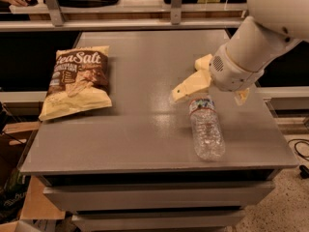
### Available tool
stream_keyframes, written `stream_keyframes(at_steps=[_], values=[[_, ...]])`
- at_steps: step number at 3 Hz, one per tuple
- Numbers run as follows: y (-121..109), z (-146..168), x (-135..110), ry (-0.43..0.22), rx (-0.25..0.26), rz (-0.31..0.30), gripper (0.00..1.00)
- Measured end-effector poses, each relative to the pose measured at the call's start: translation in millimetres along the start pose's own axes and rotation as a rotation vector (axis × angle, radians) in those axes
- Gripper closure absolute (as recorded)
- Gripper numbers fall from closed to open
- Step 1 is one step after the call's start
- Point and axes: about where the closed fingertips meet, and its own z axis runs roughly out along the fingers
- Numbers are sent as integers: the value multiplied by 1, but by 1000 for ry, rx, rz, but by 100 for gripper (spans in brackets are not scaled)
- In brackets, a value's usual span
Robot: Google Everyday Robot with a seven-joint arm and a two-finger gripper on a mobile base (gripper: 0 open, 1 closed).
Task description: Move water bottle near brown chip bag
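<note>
The cream two-finger gripper, spread wide, straddles the neck of the clear crinkled plastic water bottle, well apart from the brown pillow-shaped chip bag.

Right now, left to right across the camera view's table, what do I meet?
Large brown pillow-shaped chip bag → small clear crinkled plastic water bottle. The open gripper sits over the bottle's cap end, the yellow sponge behind it, so neither is ordered.
</note>
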Motion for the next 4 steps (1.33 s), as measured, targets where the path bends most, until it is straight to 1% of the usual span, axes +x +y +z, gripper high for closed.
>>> stream_keyframes(at_steps=[1, 2, 3, 4], values=[[4, 22, 3, 23, 10, 96, 0], [12, 38, 8, 40, 8, 147, 17], [15, 43, 10, 44, 4, 169, 39], [16, 38, 9, 44, 4, 169, 63]])
